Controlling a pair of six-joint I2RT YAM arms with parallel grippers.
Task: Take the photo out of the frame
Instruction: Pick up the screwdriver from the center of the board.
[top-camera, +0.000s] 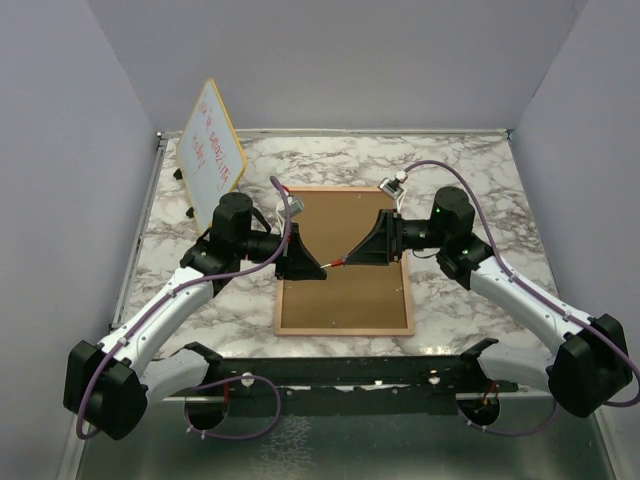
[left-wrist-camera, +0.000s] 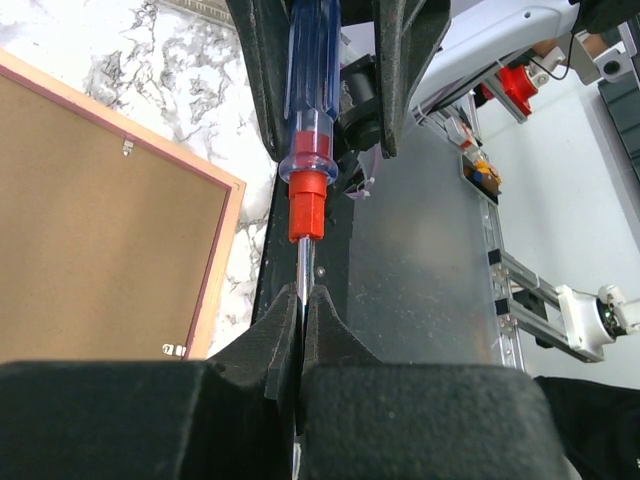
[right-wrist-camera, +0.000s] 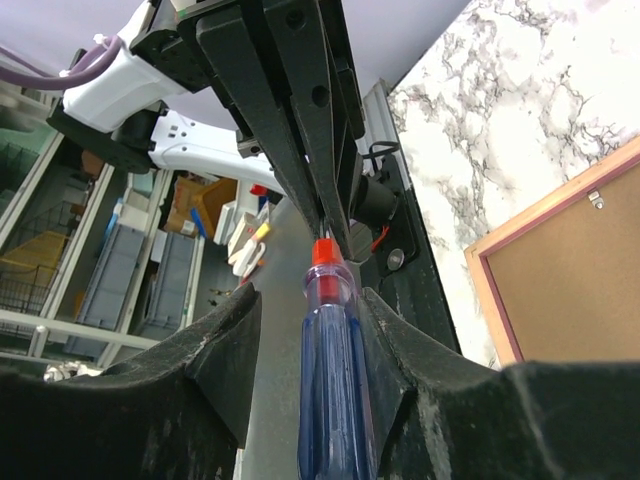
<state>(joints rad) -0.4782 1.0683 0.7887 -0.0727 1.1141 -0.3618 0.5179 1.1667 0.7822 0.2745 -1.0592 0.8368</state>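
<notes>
The frame (top-camera: 345, 300) lies face down on the marble table, its brown fibreboard back up and a thin pink border round it. The photo is hidden under that back. Above the frame the two grippers face each other with a screwdriver (top-camera: 338, 264) between them. My left gripper (left-wrist-camera: 300, 300) is shut on the screwdriver's metal shaft. The blue handle (right-wrist-camera: 335, 380) lies between the jaws of my right gripper (right-wrist-camera: 310, 300); one finger touches it and a gap shows at the other. The frame's corner (left-wrist-camera: 100, 240) and edge (right-wrist-camera: 580, 270) show in both wrist views.
A yellow-edged whiteboard (top-camera: 212, 150) with red writing leans at the back left. Small metal clips (left-wrist-camera: 128, 147) sit on the frame's back. Grey walls close in the table on three sides, and the black base rail (top-camera: 340, 370) runs along the near edge.
</notes>
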